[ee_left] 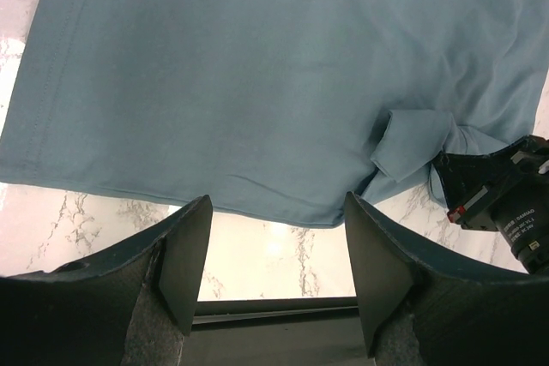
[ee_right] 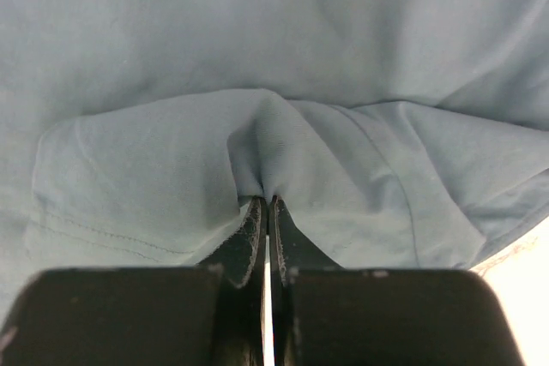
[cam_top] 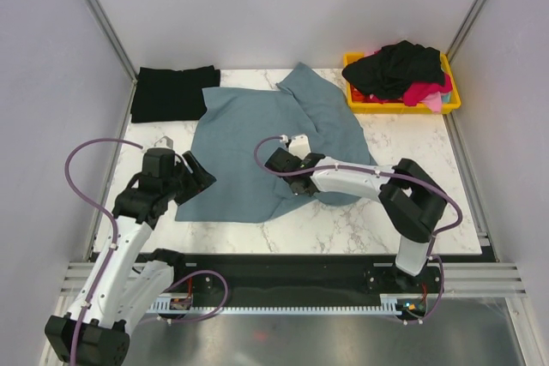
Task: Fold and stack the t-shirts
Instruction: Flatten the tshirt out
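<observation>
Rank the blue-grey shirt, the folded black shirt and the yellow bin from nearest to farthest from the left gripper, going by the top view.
From the left gripper:
1. blue-grey shirt, its edge right beside it on the right.
2. folded black shirt, far-left corner of the table.
3. yellow bin, far-right corner.

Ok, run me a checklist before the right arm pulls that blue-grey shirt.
1. Right gripper shut on a fold of the blue-grey t-shirt: ok.
2. Left gripper open, empty, at the near hem: ok.
3. Shirt lying flat: not ok, its far right side is bunched.
4. Number of layers pinched: cannot tell.
5. Black t-shirt clear of the blue one: not ok, their edges meet.
6. Yellow bin away from both arms: ok.
</observation>
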{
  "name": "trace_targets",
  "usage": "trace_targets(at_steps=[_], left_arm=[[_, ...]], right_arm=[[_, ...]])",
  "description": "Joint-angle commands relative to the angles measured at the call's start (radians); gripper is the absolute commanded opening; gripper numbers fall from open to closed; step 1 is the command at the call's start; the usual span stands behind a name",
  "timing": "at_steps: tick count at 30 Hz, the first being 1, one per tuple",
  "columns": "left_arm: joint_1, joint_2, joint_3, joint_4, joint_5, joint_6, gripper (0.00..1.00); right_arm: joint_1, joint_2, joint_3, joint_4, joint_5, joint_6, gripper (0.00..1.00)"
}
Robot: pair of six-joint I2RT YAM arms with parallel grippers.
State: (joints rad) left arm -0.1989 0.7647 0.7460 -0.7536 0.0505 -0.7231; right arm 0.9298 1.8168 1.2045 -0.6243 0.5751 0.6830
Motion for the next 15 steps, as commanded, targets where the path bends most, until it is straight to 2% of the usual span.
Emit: trace_targets(at_steps=[1,5,8,9,11,13,14,15], left_arm=[[-0.008,-0.010,-0.007,0.020,-0.023,0.014,0.71],[-0.014,-0.011,-0.008,0.023,-0.026,0.011,0.71],[-0.017,-0.007,-0.010,0.023,-0.026,0.008,0.71],[-0.019,-0.004,-0.010,0.023,-0.024,0.008,0.71],[-0.020,0.005,-0.011,0.025,-0.024,0.007,0.71],[-0.022,0.012,-0.013,0.026,-0.020,0.007,0.71],[-0.022,0.018,-0.013,0.026,-0.018,0.008,0.71],[-0.023,0.019,-0.013,0.026,-0.017,0.008,0.71]], right_arm=[[-0.022,-0.040,0.038,-0.023,0.048,-0.029,0.00],[-0.074,-0.140,0.069,-0.037,0.019,-0.063,0.00],[-0.181,-0.174,0.099,-0.017,-0.076,-0.118,0.00],[-0.251,-0.168,0.108,-0.008,-0.104,-0.131,0.00],[-0.316,-0.110,0.142,0.029,-0.165,-0.172,0.00],[-0.414,-0.036,0.202,0.052,-0.306,-0.184,0.00],[-0.471,0.055,0.228,0.054,-0.345,-0.186,0.00],[-0.500,0.105,0.256,0.045,-0.410,-0.186,0.05]])
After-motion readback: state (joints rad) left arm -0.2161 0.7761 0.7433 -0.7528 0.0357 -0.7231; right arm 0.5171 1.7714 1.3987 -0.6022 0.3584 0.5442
